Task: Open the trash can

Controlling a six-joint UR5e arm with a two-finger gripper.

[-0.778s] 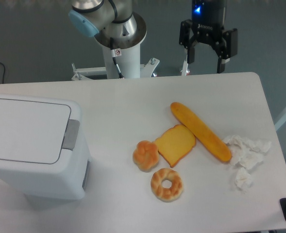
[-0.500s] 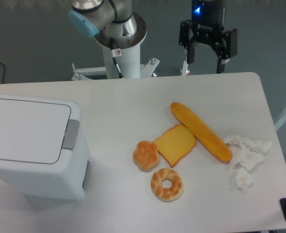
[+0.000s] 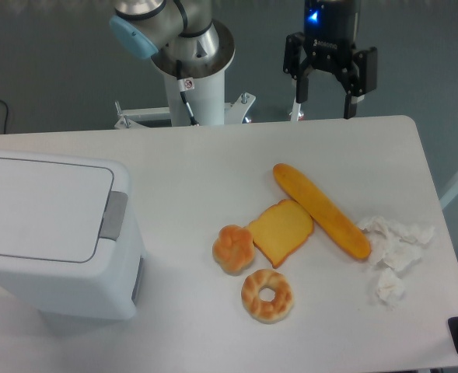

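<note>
Hand [image 3: 325,99] spread, far from lidded trash can [image 3: 54,233]

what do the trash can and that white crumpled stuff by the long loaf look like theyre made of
The trash can looks like moulded white plastic: smooth, faintly glossy walls, rounded corners, with a matte grey push button. The white crumpled stuff beside the long loaf looks like tissue or paper: soft irregular creases, no sheen. Which of the two is unclear.
</note>
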